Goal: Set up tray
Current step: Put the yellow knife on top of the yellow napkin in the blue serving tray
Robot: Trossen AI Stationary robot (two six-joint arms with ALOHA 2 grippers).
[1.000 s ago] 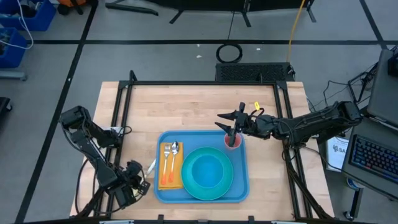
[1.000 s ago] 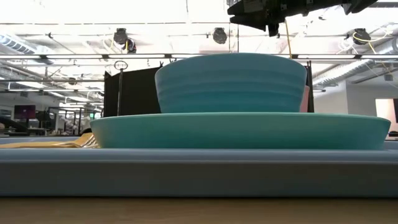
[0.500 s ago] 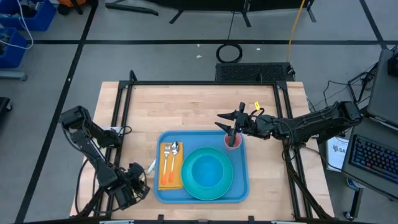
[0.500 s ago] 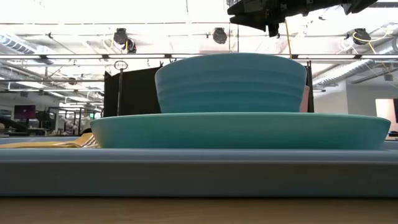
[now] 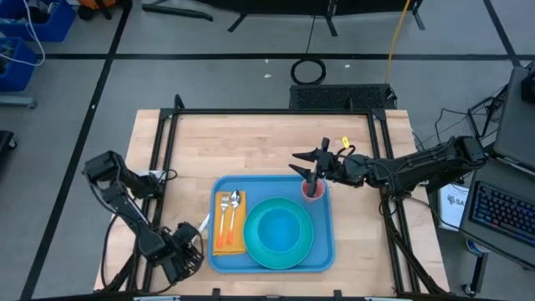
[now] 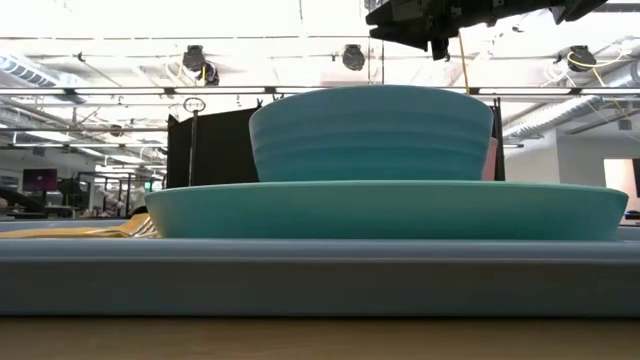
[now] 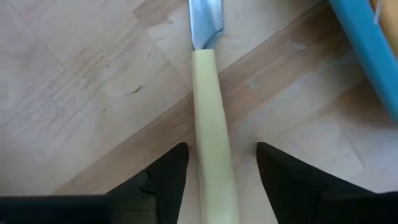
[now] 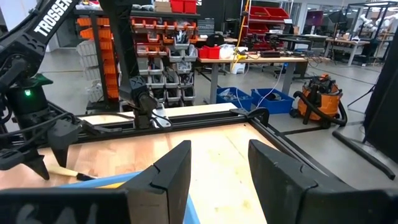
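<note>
The left gripper (image 7: 217, 180) has its two dark fingers (image 7: 163, 177) spread apart on either side of the pale cream handle of a table knife with a steel blade (image 7: 211, 155), which lies flat on the light wooden worktop (image 7: 81, 81); the fingers straddle the handle but I cannot tell that they touch it, so the knife looks lined up for a pinch rather than held. In the high view that gripper (image 5: 180, 251) sits low just off the left edge of the large flat rectangular blue plastic tray (image 5: 326, 251), with the knife (image 5: 203, 223) angled toward that edge, which suggests the knife is the last piece due to join the setting. The tray lies near the front middle of the worktop and already carries an orange folded napkin (image 5: 226, 242) along its left side with a steel fork (image 5: 224, 207) and spoon (image 5: 236, 201) on it, a round turquoise plate with a turquoise bowl stacked in its centre (image 5: 280, 232) to the right of them, and a small pink cup (image 5: 313, 191) in the tray's far right corner. The right gripper (image 5: 308, 163) hovers above that cup with its fingers (image 8: 166, 174) partly apart and empty, probably clear of the cup so as not to topple it. Judged from this, the setting is nearly complete.
</note>
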